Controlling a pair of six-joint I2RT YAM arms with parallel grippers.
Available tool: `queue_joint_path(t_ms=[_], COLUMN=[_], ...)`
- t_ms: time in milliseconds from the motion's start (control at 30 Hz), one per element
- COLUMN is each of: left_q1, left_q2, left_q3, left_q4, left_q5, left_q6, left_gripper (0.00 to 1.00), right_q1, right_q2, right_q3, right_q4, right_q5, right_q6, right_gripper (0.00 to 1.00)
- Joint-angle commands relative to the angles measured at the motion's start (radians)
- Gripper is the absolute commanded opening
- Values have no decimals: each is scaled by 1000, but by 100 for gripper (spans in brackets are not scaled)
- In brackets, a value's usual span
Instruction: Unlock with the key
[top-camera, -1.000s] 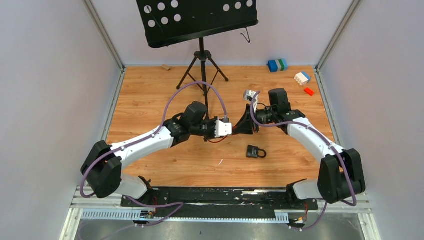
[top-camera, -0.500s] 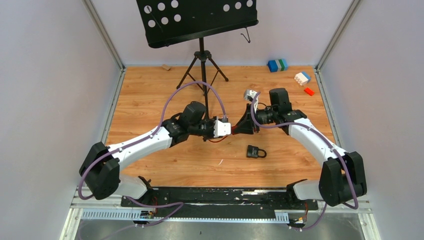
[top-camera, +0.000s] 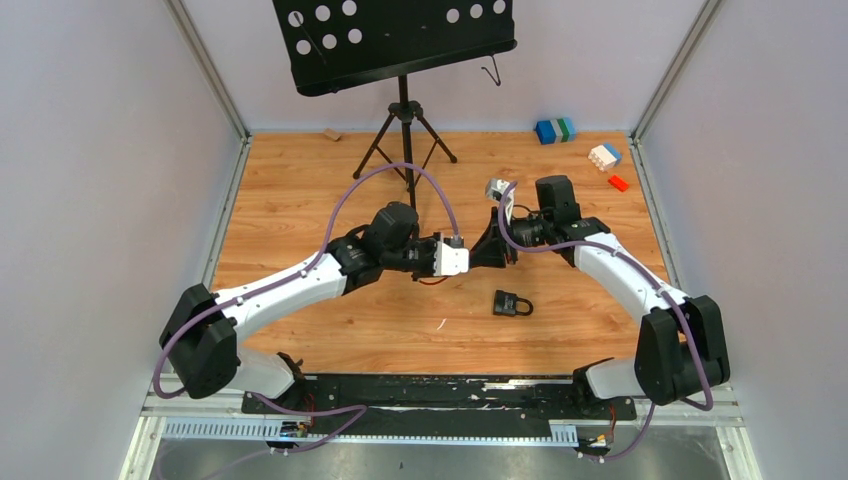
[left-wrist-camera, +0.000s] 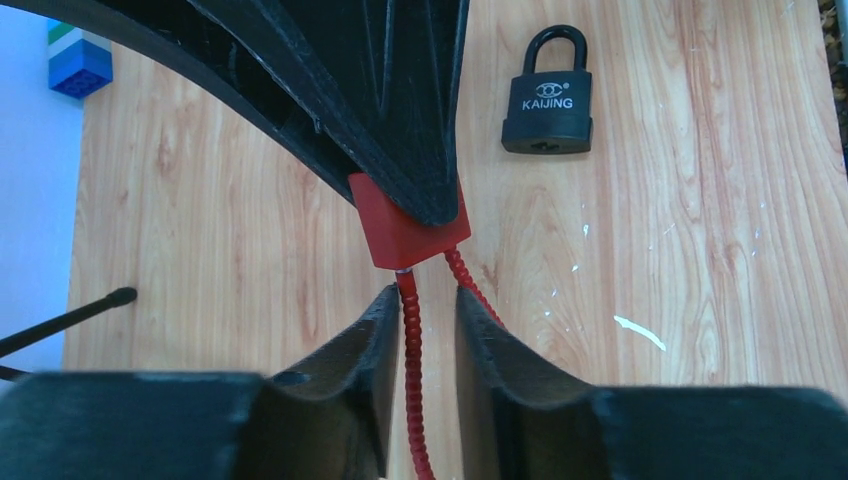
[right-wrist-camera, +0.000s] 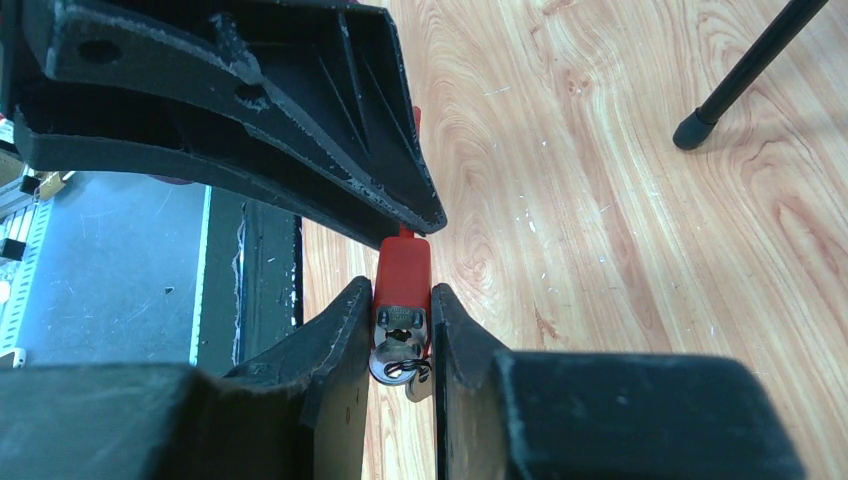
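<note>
A red cable lock (right-wrist-camera: 402, 275) is clamped between my right gripper's (right-wrist-camera: 400, 290) fingers, above the wooden table. A silver key (right-wrist-camera: 395, 360) sits in its keyhole, facing the right wrist camera. In the left wrist view the lock body (left-wrist-camera: 410, 225) sits at the tips of the right fingers (left-wrist-camera: 380, 90), with its red ribbed cable (left-wrist-camera: 410, 340) hanging down. My left gripper (left-wrist-camera: 425, 295) straddles one cable strand with a gap left beside it. In the top view the two grippers (top-camera: 478, 259) (top-camera: 492, 252) meet tip to tip at mid-table.
A black KAIJING padlock (top-camera: 512, 303) lies on the table near the grippers, also in the left wrist view (left-wrist-camera: 546, 95). A black music stand (top-camera: 400, 40) on a tripod stands at the back. Toy blocks (top-camera: 555, 130) (top-camera: 604, 155) lie at the back right.
My left arm has edged slightly right, closer to the right gripper. The right gripper has kept hold of the lock.
</note>
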Motion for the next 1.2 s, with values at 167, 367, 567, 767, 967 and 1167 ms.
queue_joint_path(t_ms=[167, 367, 567, 767, 967, 1167], left_q1=[-17, -30, -31, -16, 60, 82], left_q2=[18, 33, 18, -11, -15, 18], left_q3=[20, -29, -107, -133, -113, -108], left_q4=[4, 138, 248, 286, 370, 458], left_q5=[0, 1, -9, -46, -9, 55], left_q6=[24, -78, -149, -181, -347, -506], left_gripper=[5, 0, 0, 0, 0, 0], right_q1=[-2, -2, -9, -22, -19, -17], right_q2=[-1, -24, -94, -125, -138, -140], right_q3=[44, -7, -53, -58, -65, -74], right_q4=[69, 233, 290, 248, 199, 246], right_q5=[-58, -59, 18, 44, 56, 56], right_q6=[54, 180, 210, 146, 80, 128], right_gripper=[0, 0, 0, 0, 0, 0])
